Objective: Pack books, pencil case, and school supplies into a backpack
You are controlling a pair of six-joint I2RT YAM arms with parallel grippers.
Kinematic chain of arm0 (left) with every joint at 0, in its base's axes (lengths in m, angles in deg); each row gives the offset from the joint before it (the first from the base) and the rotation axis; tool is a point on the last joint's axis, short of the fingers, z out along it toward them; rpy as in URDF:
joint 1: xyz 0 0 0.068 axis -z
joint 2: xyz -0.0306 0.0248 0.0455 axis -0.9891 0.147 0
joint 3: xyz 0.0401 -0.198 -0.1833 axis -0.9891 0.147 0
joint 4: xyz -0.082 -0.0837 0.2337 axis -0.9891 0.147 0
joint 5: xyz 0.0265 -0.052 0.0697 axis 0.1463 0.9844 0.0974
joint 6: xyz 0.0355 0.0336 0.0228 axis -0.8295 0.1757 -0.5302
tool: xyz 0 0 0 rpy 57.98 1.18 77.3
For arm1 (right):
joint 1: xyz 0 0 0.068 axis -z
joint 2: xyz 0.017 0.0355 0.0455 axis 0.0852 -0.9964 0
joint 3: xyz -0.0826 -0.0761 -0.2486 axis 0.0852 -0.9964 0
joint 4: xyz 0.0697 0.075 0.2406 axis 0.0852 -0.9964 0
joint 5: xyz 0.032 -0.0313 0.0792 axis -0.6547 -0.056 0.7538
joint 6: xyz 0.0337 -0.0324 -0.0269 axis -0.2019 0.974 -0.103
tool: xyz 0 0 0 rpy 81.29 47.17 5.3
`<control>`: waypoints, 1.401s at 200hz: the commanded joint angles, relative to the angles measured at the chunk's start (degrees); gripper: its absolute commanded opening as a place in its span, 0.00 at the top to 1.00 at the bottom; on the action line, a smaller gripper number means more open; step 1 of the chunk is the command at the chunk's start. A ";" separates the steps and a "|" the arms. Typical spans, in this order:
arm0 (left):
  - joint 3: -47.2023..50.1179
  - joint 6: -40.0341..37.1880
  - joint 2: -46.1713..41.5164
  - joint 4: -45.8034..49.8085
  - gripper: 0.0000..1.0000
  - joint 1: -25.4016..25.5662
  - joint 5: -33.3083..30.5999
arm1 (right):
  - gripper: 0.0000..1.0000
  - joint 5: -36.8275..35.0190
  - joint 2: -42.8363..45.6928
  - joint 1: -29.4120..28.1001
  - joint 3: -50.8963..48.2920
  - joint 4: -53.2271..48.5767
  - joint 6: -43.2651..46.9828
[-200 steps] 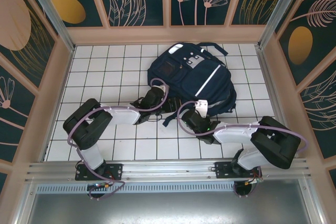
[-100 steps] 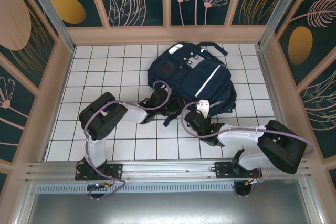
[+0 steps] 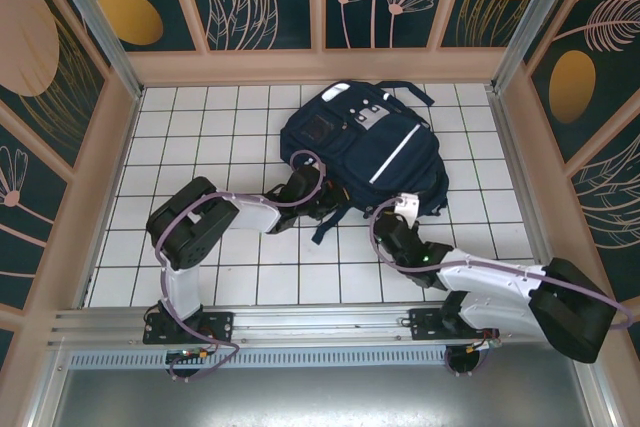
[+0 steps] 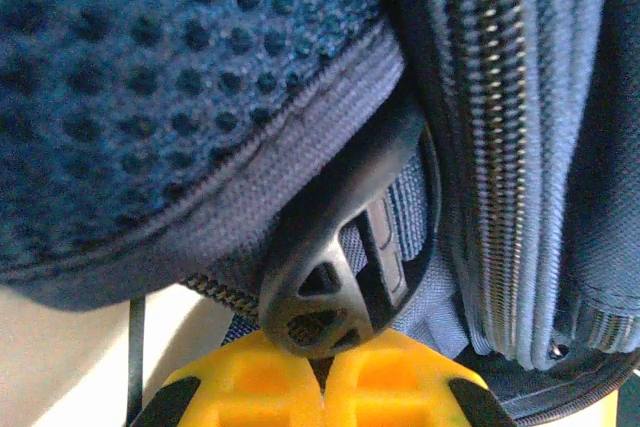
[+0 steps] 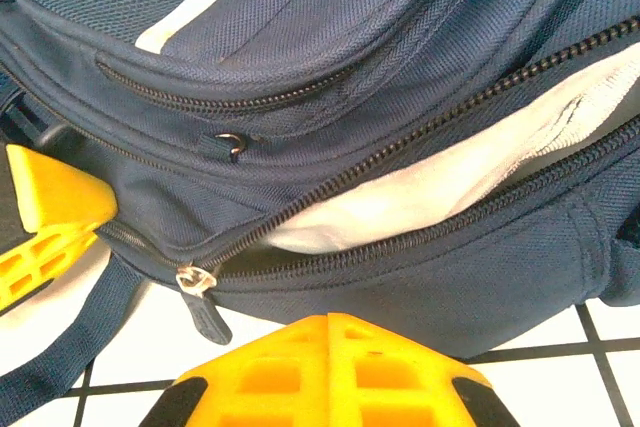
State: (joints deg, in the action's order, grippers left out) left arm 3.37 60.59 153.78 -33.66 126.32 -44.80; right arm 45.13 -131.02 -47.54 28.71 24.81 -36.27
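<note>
The backpack [image 3: 365,142] has the left gripper [image 3: 324,201] and right gripper [image 3: 389,219] at its near edge.

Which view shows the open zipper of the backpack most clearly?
Right wrist: the open zipper and its slider are close and sharp, white inside. Top external shows the whole backpack, zipper too small. Left wrist shows closed teeth.

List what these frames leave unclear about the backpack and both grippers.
- Top view: left gripper tips, hidden under its wrist.
- Left wrist view: whether its fingers pinch the black buckle; bottom edge cuts them.
- Right wrist view: what the white patch inside the backpack is; fabric covers the rest.
</note>
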 commanded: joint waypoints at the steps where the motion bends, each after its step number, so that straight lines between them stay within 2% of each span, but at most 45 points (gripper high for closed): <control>1: -1.47 -1.86 -3.45 0.12 1.00 -0.56 -1.88 | 0.84 1.45 2.57 0.04 -1.40 1.62 0.69; 21: -2.76 -2.12 -4.71 1.59 1.00 -0.37 -1.85 | 0.65 6.18 3.11 0.04 -2.22 7.19 2.38; 37: -3.59 -2.31 -4.94 2.46 1.00 -0.23 -1.51 | 0.57 9.11 2.16 0.12 -3.11 12.42 2.39; 52: -3.90 -2.13 -4.95 2.62 1.00 -0.25 -1.09 | 0.56 11.19 0.16 0.64 -3.47 16.62 2.58; 79: -3.95 -1.87 -5.04 2.70 1.00 -0.18 -0.55 | 0.55 10.95 -4.85 1.35 -1.26 17.54 2.18; 100: -3.95 -2.13 -5.46 2.97 1.00 -0.20 -0.84 | 0.62 10.26 -8.69 3.11 0.78 15.95 0.50; 158: -3.95 -1.96 -5.53 2.88 1.00 -0.20 -0.62 | 0.59 11.07 -15.08 5.45 3.62 18.59 1.33; 178: -3.90 -1.78 -5.47 2.92 1.00 -0.19 -0.66 | 0.65 11.58 -17.69 5.89 5.30 18.71 1.62; 191: -3.94 -1.90 -5.79 3.47 1.00 -0.20 -1.03 | 0.80 10.90 -18.34 5.95 5.90 17.65 1.32; 203: -3.95 -2.20 -5.95 4.18 1.00 -0.14 -1.61 | 0.85 10.15 -18.07 5.98 5.76 16.59 0.90; 217: -4.22 -2.66 -6.13 5.89 1.00 -0.30 -2.82 | 1.00 9.25 -16.91 5.93 5.24 15.24 0.54; 280: -2.67 -4.99 -8.39 10.57 1.00 -3.38 -6.87 | 1.00 7.06 -7.96 7.45 0.49 9.47 -0.68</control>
State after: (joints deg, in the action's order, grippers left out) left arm 0.85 58.23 149.52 -24.83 125.89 -46.89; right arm 56.32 -142.28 -42.14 31.51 38.23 -35.72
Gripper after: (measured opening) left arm 0.062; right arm 0.050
